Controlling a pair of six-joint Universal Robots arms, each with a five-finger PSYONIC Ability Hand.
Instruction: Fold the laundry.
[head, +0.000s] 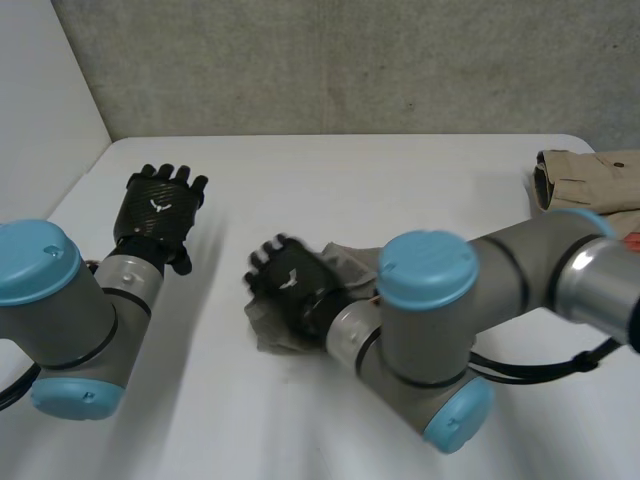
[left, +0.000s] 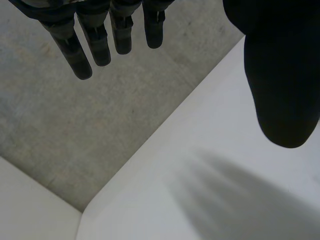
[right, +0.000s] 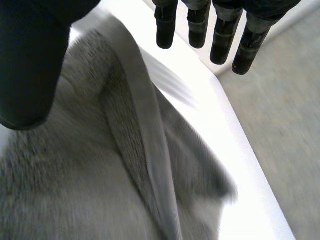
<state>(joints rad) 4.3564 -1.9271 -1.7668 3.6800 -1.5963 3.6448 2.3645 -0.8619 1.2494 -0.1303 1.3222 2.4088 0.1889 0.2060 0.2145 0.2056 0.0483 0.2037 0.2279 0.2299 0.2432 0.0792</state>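
A crumpled grey towel (head: 352, 262) lies in the middle of the white table (head: 330, 180). My right hand (head: 290, 285) hovers just over the towel's left part, palm down. In the right wrist view its fingers (right: 220, 35) are straight and spread away from the thumb (right: 30, 65), with nothing pinched. Under the palm, the towel (right: 100, 180) shows a raised hem fold. My left hand (head: 160, 208) is off to the left above bare table, away from the towel. Its fingers (left: 95, 40) are straight and its thumb (left: 282, 75) stands apart.
A folded beige garment (head: 590, 178) sits at the table's back right. The table's back left corner (left: 82, 217) is beyond my left hand's fingertips, with concrete floor past it. The table edge (right: 235, 125) runs well away from the towel.
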